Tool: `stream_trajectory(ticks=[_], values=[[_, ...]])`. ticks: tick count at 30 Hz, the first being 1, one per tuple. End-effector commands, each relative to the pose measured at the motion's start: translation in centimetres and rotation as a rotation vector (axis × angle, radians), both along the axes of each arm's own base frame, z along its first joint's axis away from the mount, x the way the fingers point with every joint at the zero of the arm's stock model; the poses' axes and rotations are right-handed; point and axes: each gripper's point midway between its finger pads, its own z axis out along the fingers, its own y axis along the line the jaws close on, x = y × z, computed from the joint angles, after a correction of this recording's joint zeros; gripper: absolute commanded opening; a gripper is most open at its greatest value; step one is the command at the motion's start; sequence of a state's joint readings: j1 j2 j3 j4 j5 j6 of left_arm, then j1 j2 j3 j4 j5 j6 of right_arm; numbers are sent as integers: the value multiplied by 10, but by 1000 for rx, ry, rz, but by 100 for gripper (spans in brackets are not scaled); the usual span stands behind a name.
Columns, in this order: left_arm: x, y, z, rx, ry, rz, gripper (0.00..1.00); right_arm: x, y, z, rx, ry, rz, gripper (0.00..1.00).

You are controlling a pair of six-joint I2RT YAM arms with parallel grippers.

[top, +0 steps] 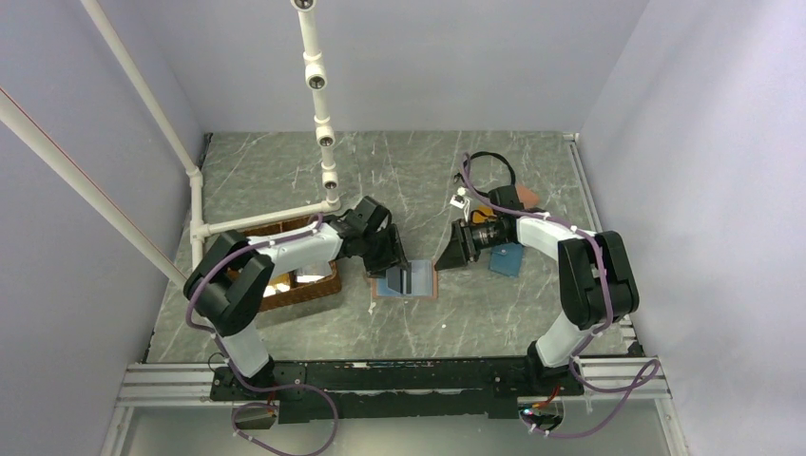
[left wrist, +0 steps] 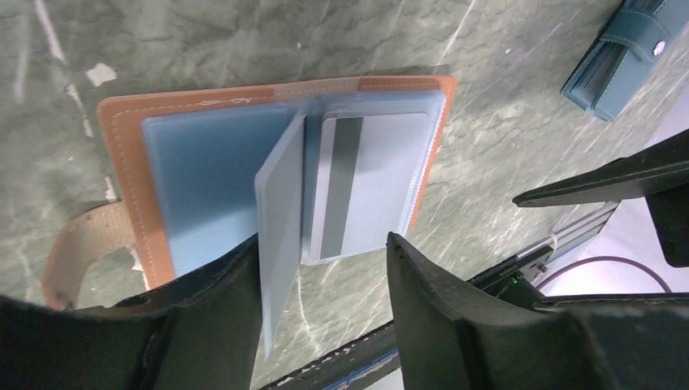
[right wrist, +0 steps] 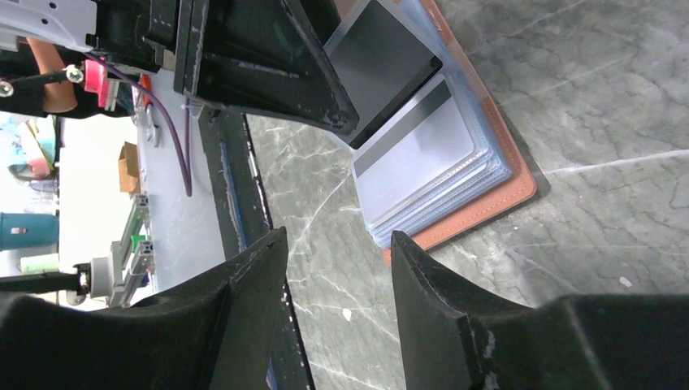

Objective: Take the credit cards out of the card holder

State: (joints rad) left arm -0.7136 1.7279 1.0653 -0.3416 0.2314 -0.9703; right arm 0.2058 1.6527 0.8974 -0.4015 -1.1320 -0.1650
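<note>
— Credit cards (left wrist: 382,179), where do they sit?
— In the card holder (left wrist: 126,162), open and flat on the surface (left wrist: 244,41) between your arms. From the left: your left pincer (left wrist: 323,244) is spread over its near edge, clamping nothing; a thin leaf (left wrist: 280,211), pocket or card I cannot tell, stands against one finger (left wrist: 211,317). Right of that, one of them, dark-striped, lies in the right-hand pocket. Your right pincer (right wrist: 340,240) hovers off the right edge, half open, empty.
— How will they handle?
— Light, stiff, slick, I judge. Pinch whichever edge clears the pocket mouth and slide it out; the holder may drag, so pin it.
</note>
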Motion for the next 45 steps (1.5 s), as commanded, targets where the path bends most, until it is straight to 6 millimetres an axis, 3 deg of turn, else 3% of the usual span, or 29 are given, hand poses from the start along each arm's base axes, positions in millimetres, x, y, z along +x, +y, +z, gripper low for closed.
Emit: stream_trajectory(ticks=[1, 9, 13, 19, 31, 45], values=[[4, 1, 18, -59, -24, 33, 56, 5, 6, 9, 15, -31, 24, 52], [1, 15, 8, -10, 4, 56, 34, -2, 15, 6, 9, -23, 55, 51], [-1, 17, 2, -11, 14, 57, 0, -4, 19, 8, 23, -7, 65, 50], [8, 4, 29, -162, -136, 24, 0, -20, 31, 43, 211, 146, 72, 47], [14, -33, 95, -516, -379, -101, 0, -15, 35, 37, 211, 212, 26, 42], [15, -37, 97, -567, -380, -99, 0, 1, 24, 18, 124, 197, -68, 41]])
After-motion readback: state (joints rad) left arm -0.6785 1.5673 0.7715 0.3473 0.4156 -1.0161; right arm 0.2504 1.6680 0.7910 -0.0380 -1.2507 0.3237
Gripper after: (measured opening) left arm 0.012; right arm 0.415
